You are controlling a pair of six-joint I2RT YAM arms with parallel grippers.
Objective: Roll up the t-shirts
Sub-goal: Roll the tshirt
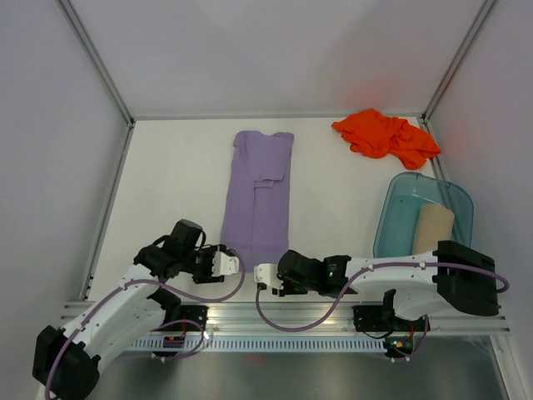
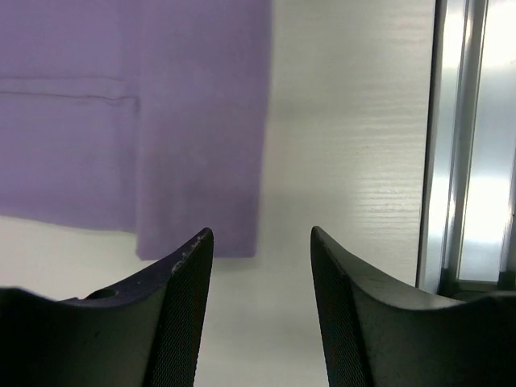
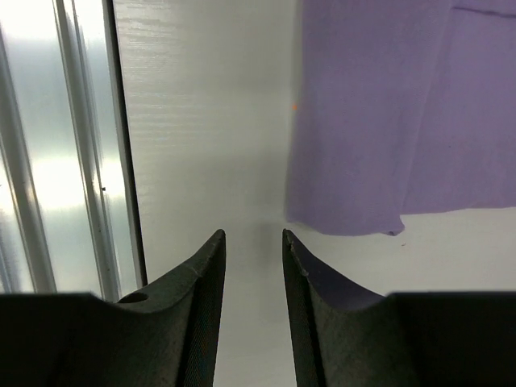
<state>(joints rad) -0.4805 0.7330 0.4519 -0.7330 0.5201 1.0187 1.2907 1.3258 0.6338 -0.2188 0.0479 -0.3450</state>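
A lavender t-shirt [image 1: 260,196] lies flat on the table, folded into a long strip running away from the arms. Both grippers hover at its near hem. My left gripper [image 1: 229,264] is open and empty, the hem's corner [image 2: 197,242] just past its left fingertip. My right gripper [image 1: 260,275] is open more narrowly, also empty, with the lavender cloth [image 3: 387,121] ahead to its right. In its own wrist view the right gripper has only bare table between the fingers. An orange-red t-shirt [image 1: 386,136] lies crumpled at the back right. A tan t-shirt [image 1: 434,227] sits rolled in the tub.
A translucent teal tub [image 1: 400,200] stands at the right, near the right arm. An aluminium rail [image 1: 283,315] runs along the near table edge, just behind both grippers. Walls with metal posts enclose the left, back and right sides.
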